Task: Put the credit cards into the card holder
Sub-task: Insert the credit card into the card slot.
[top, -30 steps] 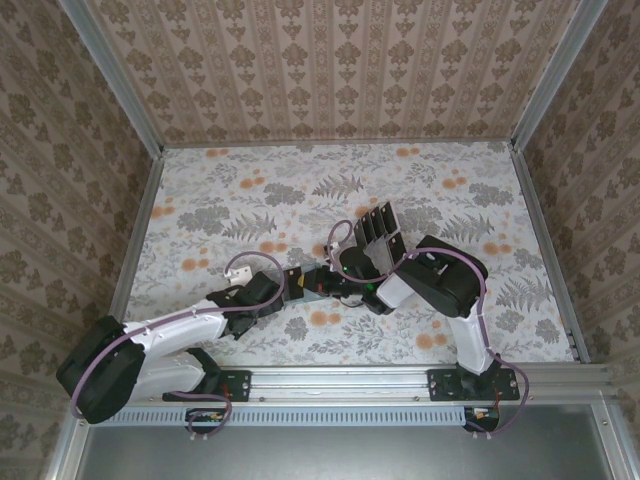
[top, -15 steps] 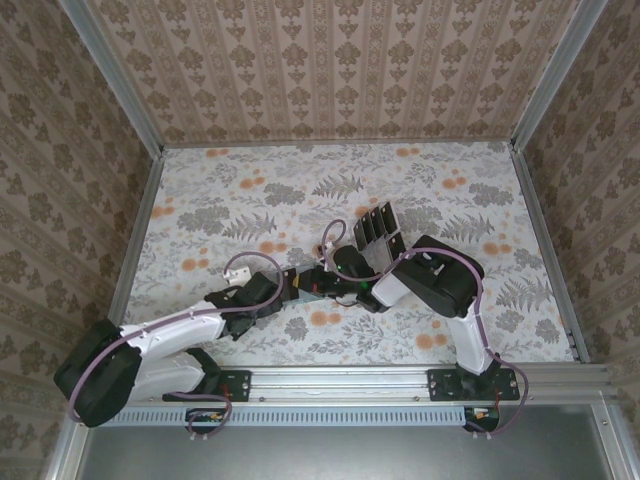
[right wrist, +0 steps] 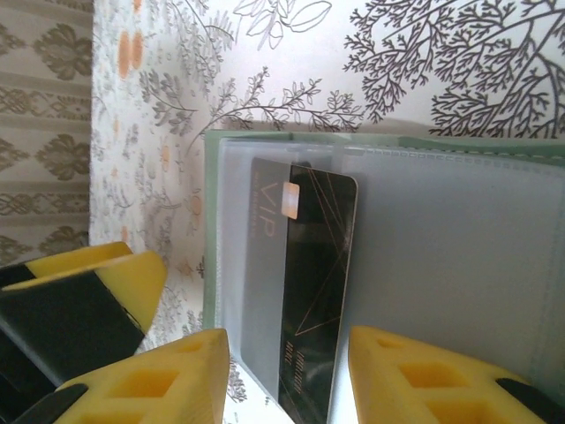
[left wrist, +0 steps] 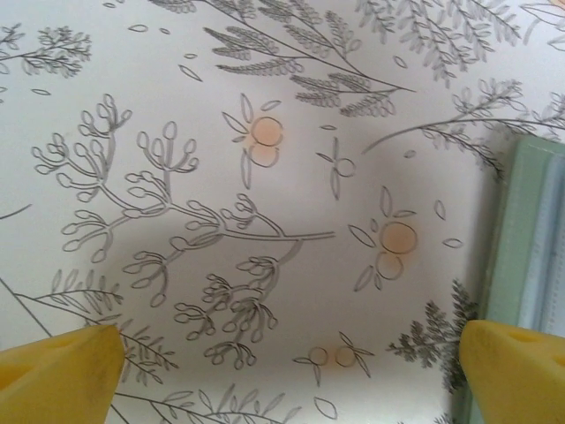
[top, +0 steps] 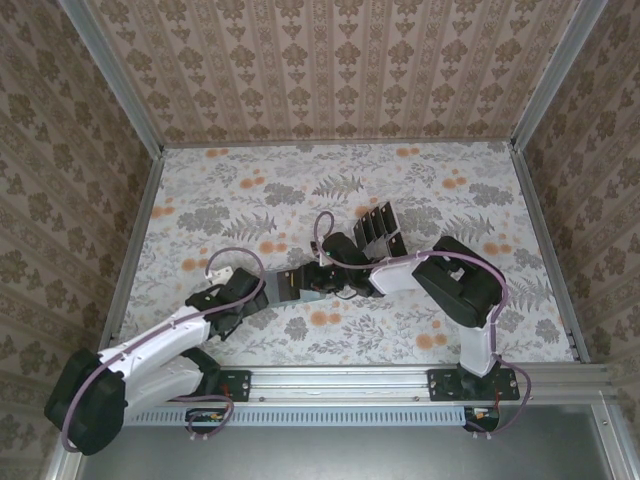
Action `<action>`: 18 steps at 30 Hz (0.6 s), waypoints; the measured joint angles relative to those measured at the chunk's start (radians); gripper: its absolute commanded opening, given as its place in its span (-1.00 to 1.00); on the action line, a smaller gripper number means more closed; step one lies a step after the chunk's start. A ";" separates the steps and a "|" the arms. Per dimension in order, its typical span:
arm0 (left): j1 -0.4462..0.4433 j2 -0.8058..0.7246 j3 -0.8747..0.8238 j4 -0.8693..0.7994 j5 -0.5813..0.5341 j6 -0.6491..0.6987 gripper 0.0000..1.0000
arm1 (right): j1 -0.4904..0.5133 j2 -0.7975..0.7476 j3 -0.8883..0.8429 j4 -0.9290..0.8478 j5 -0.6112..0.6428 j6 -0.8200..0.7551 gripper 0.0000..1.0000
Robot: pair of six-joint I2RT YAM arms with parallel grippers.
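The grey-green card holder [right wrist: 441, 230] lies flat on the flowered table, and its edge [left wrist: 534, 221] also shows in the left wrist view. A glossy black credit card [right wrist: 318, 283] sits partly tucked into one of its clear pockets. My right gripper [right wrist: 287, 380] is open, its yellow fingers [right wrist: 168, 375] standing on either side of the card without touching it. My left gripper [left wrist: 287, 371] is wide open over bare table just left of the holder, and one of its fingers [right wrist: 84, 296] shows in the right wrist view. From above, both grippers [top: 290, 283] [top: 320, 282] are apart, front-left of the table's middle.
A clear plastic rack [top: 378, 230] with more black cards standing in it is just behind the right wrist. Metal rails and patterned walls [top: 330, 70] enclose the table. Open table lies to the far left and right.
My right gripper has opened and let go of the black card, now left in the holder's pocket. The right gripper turned a little, and the left arm shifted slightly left.
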 measured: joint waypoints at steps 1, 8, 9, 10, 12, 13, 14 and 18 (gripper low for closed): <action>0.011 0.000 0.000 -0.001 0.002 0.006 1.00 | 0.000 0.000 0.013 -0.030 0.003 -0.012 -0.19; 0.055 0.032 0.000 -0.002 0.025 0.033 1.00 | 0.000 0.002 0.069 -0.151 0.019 -0.060 -0.29; 0.056 0.044 0.000 -0.002 0.028 0.035 1.00 | 0.000 0.005 0.076 -0.161 0.021 -0.063 -0.30; 0.060 0.056 0.001 -0.002 0.030 0.037 1.00 | 0.000 0.007 0.082 -0.169 0.022 -0.066 -0.33; 0.061 0.076 0.002 0.000 0.036 0.037 1.00 | 0.001 0.016 0.093 -0.181 0.023 -0.071 -0.37; 0.061 0.085 0.002 0.002 0.039 0.037 0.99 | 0.001 0.022 0.100 -0.188 0.023 -0.075 -0.40; 0.061 0.092 0.002 0.004 0.040 0.037 1.00 | 0.001 0.026 0.105 -0.192 0.022 -0.075 -0.43; 0.061 0.112 0.010 0.006 0.039 0.037 1.00 | 0.002 0.037 0.120 -0.209 0.023 -0.083 -0.63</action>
